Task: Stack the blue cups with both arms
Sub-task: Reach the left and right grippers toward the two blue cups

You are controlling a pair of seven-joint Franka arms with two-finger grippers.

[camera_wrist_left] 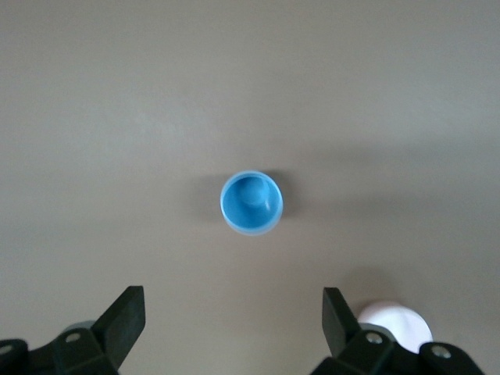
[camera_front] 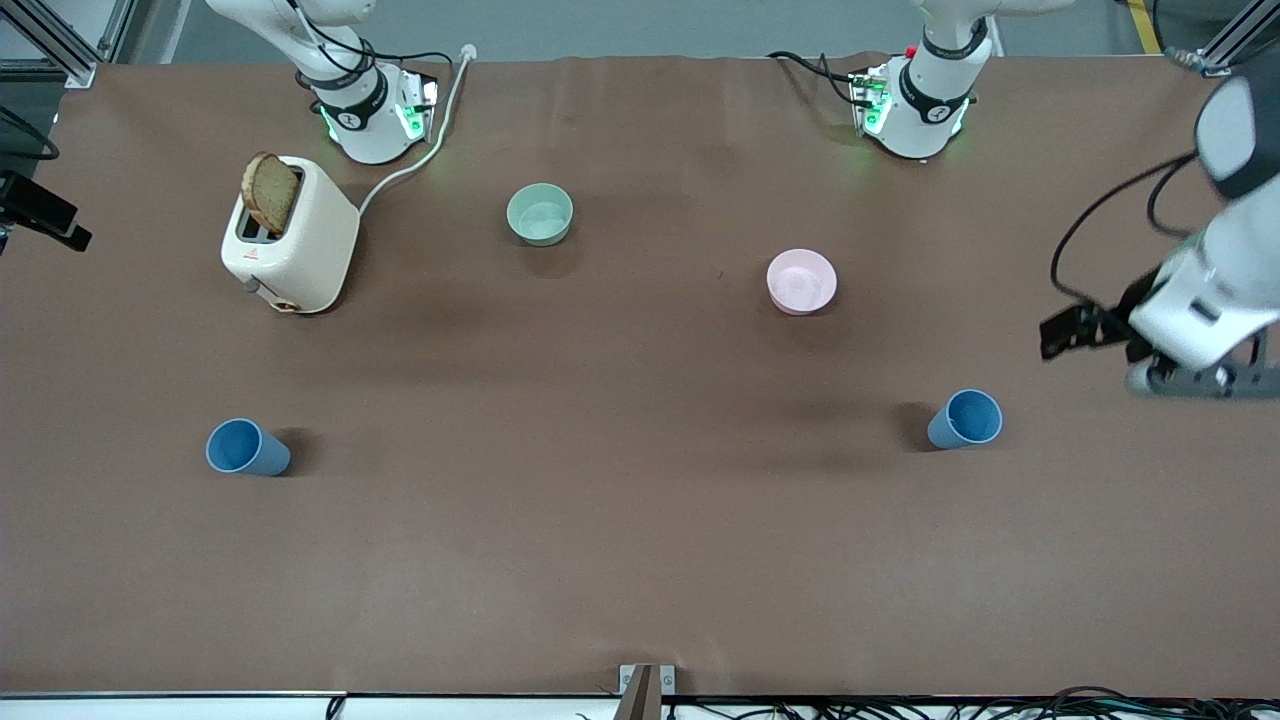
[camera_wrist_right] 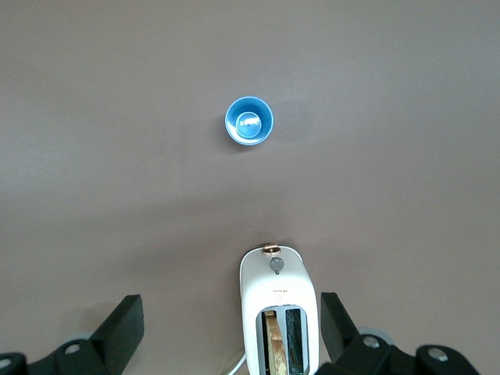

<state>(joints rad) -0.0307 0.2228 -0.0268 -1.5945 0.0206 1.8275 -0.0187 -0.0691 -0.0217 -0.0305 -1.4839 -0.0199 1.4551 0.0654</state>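
Note:
Two blue cups stand upright and apart on the brown table. One cup (camera_front: 247, 447) is toward the right arm's end, the other cup (camera_front: 966, 419) toward the left arm's end. My left gripper (camera_front: 1185, 380) hangs in the air near the table's edge at the left arm's end, beside that cup. In the left wrist view the gripper (camera_wrist_left: 232, 320) is open and empty, with the cup (camera_wrist_left: 251, 202) below, clear of the fingers. My right gripper (camera_wrist_right: 231, 324) is open and empty, high over the toaster (camera_wrist_right: 277, 312), with the other cup (camera_wrist_right: 249, 121) farther off. Its fingers show at the left edge of the front view.
A white toaster (camera_front: 295, 235) with a slice of bread in it stands near the right arm's base, its cord running to the table's edge. A pale green bowl (camera_front: 540, 214) and a pale pink bowl (camera_front: 801, 281) sit farther from the front camera than the cups.

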